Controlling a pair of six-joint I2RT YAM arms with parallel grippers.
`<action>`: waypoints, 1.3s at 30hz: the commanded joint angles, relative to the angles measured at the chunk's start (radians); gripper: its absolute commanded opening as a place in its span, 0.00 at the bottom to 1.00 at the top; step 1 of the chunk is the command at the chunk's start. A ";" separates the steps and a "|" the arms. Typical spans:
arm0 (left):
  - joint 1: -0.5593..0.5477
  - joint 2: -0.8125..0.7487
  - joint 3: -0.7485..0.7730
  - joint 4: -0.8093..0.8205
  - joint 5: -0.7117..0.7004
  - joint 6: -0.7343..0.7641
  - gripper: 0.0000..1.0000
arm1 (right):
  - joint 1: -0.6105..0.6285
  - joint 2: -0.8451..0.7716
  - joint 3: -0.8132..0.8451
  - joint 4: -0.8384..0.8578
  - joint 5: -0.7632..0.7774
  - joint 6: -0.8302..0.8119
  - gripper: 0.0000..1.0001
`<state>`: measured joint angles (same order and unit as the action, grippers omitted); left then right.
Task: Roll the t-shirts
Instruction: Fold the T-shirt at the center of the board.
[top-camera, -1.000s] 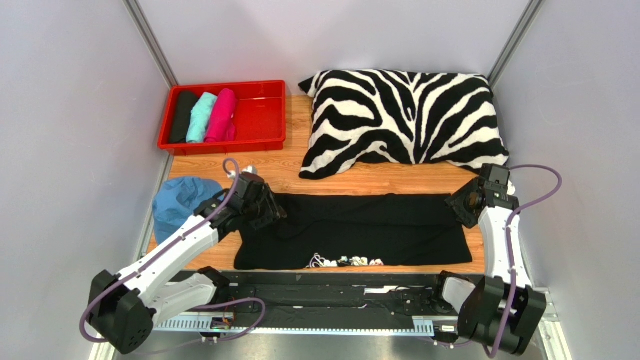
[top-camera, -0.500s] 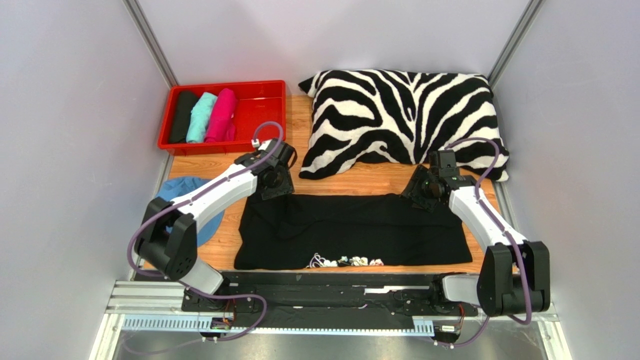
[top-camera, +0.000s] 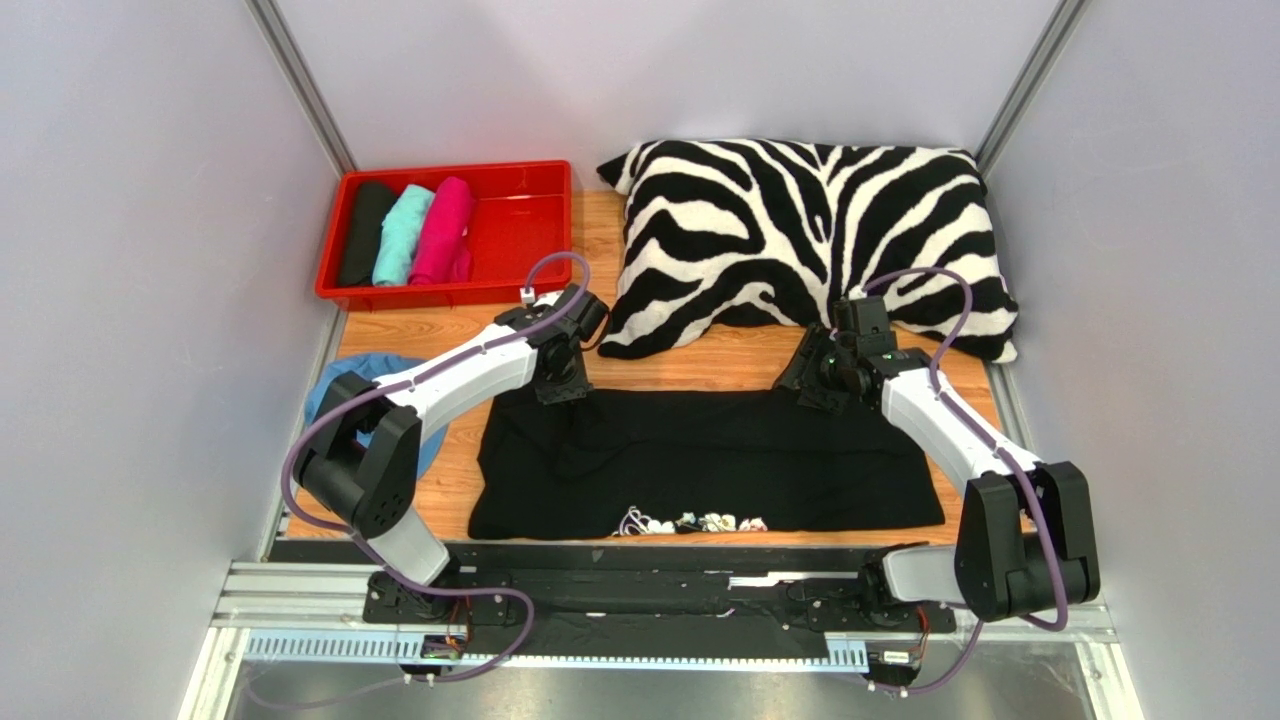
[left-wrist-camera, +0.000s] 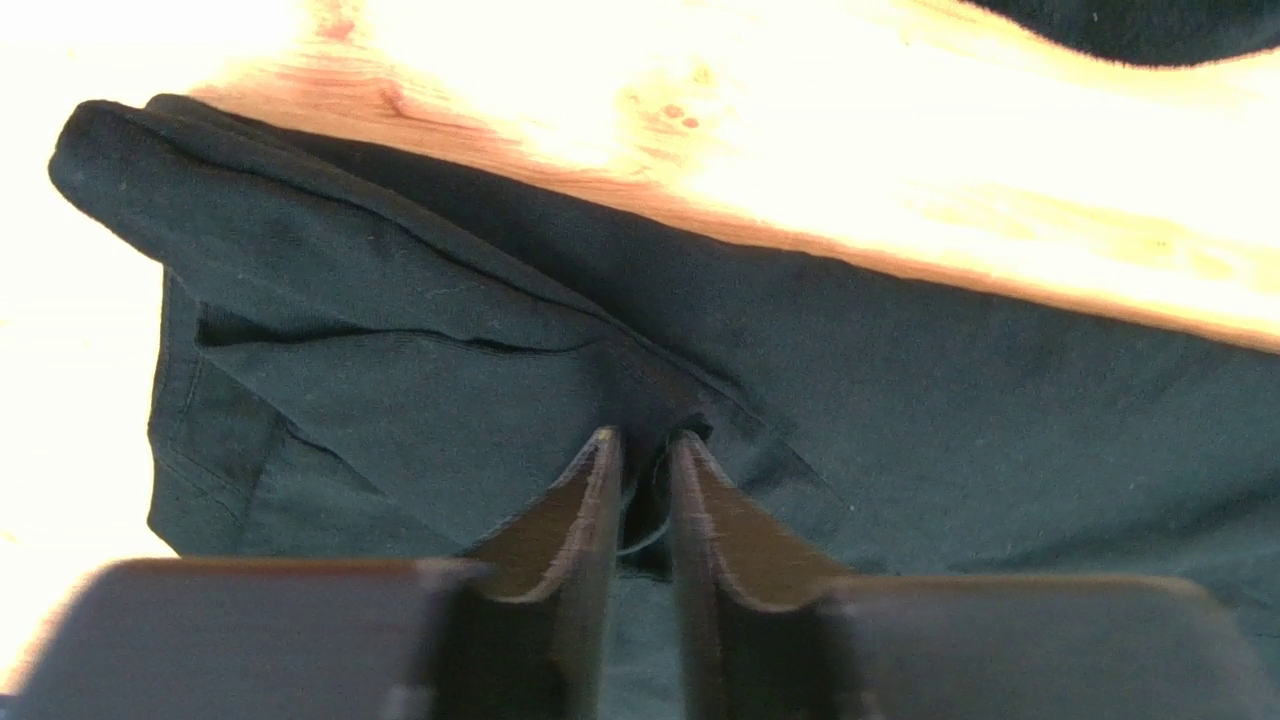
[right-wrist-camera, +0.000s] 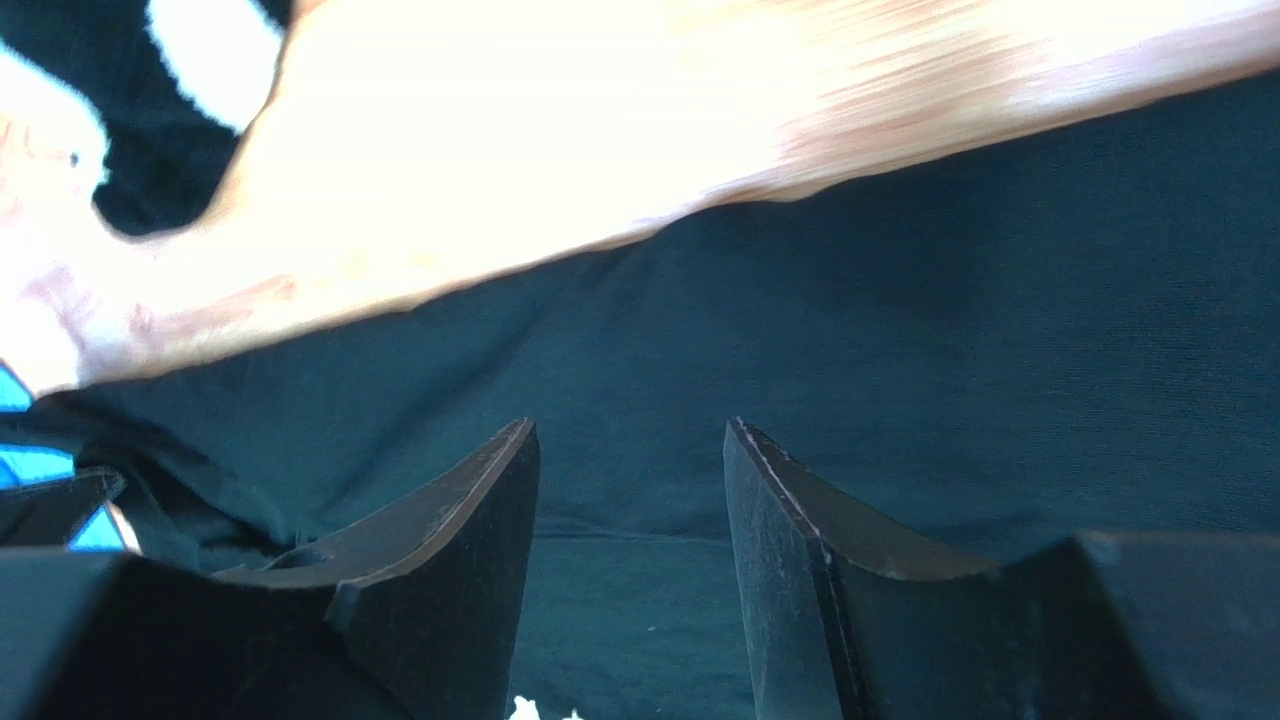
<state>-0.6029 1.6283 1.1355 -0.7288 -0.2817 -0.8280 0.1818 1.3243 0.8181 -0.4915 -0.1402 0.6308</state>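
A black t-shirt (top-camera: 706, 450) lies folded into a wide strip on the wooden table, its small white print (top-camera: 691, 522) at the near edge. My left gripper (top-camera: 559, 383) sits at the shirt's far left corner. In the left wrist view it (left-wrist-camera: 646, 438) is nearly closed, pinching a fold of the black cloth (left-wrist-camera: 932, 390). My right gripper (top-camera: 812, 378) hovers open over the shirt's far edge, right of centre. In the right wrist view it (right-wrist-camera: 631, 428) is empty above the cloth (right-wrist-camera: 932, 330). Black (top-camera: 364, 233), teal (top-camera: 401, 233) and pink (top-camera: 445, 228) rolls lie in the tray.
The red tray (top-camera: 526, 248) stands at the back left. A zebra-striped pillow (top-camera: 812, 225) fills the back right, just behind both grippers. A light blue cap (top-camera: 338, 398) lies left of the shirt. Grey walls close in both sides.
Both arms have shifted near the shirt's far edge. The left gripper went down and back at the far left corner. The right gripper went left along the far edge.
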 joint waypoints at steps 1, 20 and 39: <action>-0.005 -0.040 -0.009 0.012 -0.024 -0.010 0.16 | 0.105 0.003 0.001 0.076 0.007 0.046 0.52; 0.043 -0.222 -0.160 -0.037 -0.007 0.007 0.00 | 0.846 0.424 0.318 0.294 0.243 0.328 0.48; 0.072 -0.232 -0.174 -0.026 0.062 0.053 0.00 | 1.015 0.613 0.573 0.113 0.504 0.208 0.54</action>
<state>-0.5392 1.4078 0.9581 -0.7586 -0.2394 -0.7986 1.1870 1.8828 1.3148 -0.3115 0.2955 0.8867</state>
